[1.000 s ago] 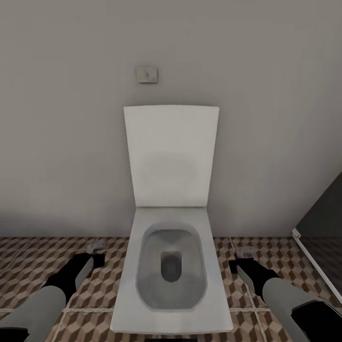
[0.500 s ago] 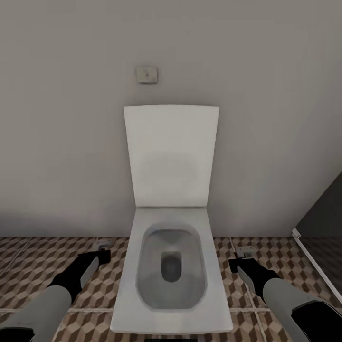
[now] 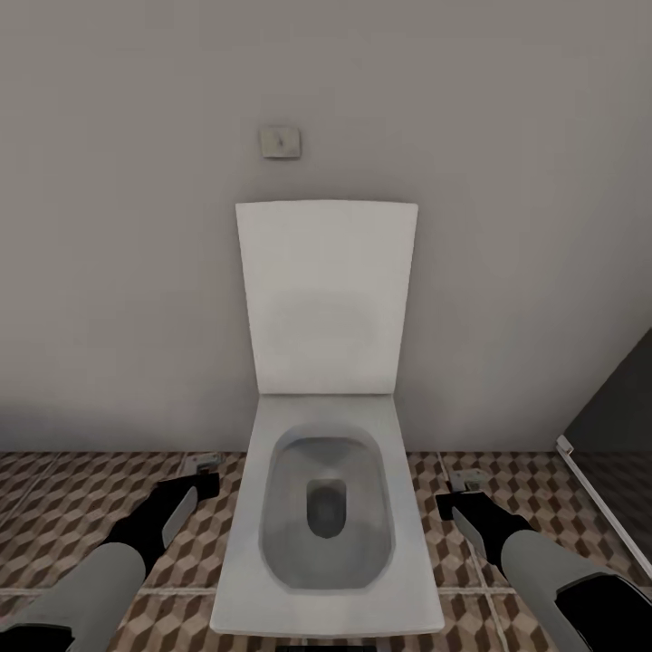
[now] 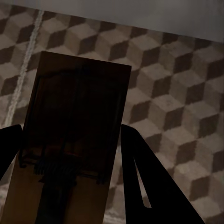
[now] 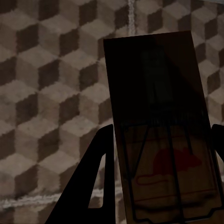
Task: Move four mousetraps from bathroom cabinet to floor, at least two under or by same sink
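Each gripper holds one mousetrap over the cube-patterned bathroom floor (image 3: 54, 516). In the left wrist view a flat dark brown mousetrap (image 4: 77, 116) sits between the black fingers of my left gripper (image 4: 70, 140), which is shut on it. The right wrist view has a second mousetrap (image 5: 158, 93) with a red mouse print, and my right gripper (image 5: 162, 140) is shut on it. In the head view my left gripper (image 3: 201, 473) hangs low beside the toilet's left side and my right gripper (image 3: 466, 487) beside its right side. The cabinet and the sink are out of view.
A white toilet (image 3: 326, 580) with its lid up stands straight ahead against the grey wall, between my two arms. A small flush plate (image 3: 281, 142) is on the wall above it. A dark panel with a pale frame (image 3: 611, 417) rises at the right.
My left arm has moved forward and right, bringing its gripper closer to the toilet and the wall. The right arm has barely shifted. The camera has stayed still.
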